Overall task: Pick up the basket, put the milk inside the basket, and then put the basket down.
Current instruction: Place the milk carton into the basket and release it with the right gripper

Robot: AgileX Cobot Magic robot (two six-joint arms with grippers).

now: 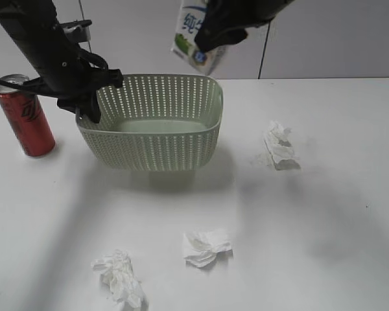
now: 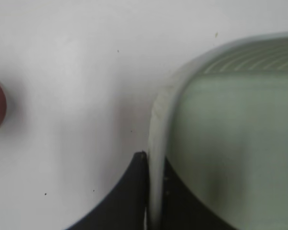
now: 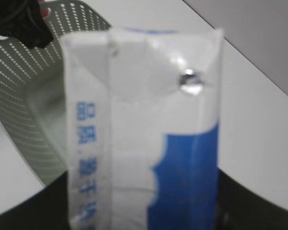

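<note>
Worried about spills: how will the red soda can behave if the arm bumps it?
The red soda can stands tall and narrow, so it would probably tip. Once down, its round body would likely roll. Whether it is full cannot be told.

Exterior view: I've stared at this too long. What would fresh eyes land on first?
First, the milk hanging in the air at the top, clamped in the right claw above the back rim of the basket. Next, the pale green basket itself at centre, its left rim pinched by the left claw. After that, the red can standing at far left.
</note>
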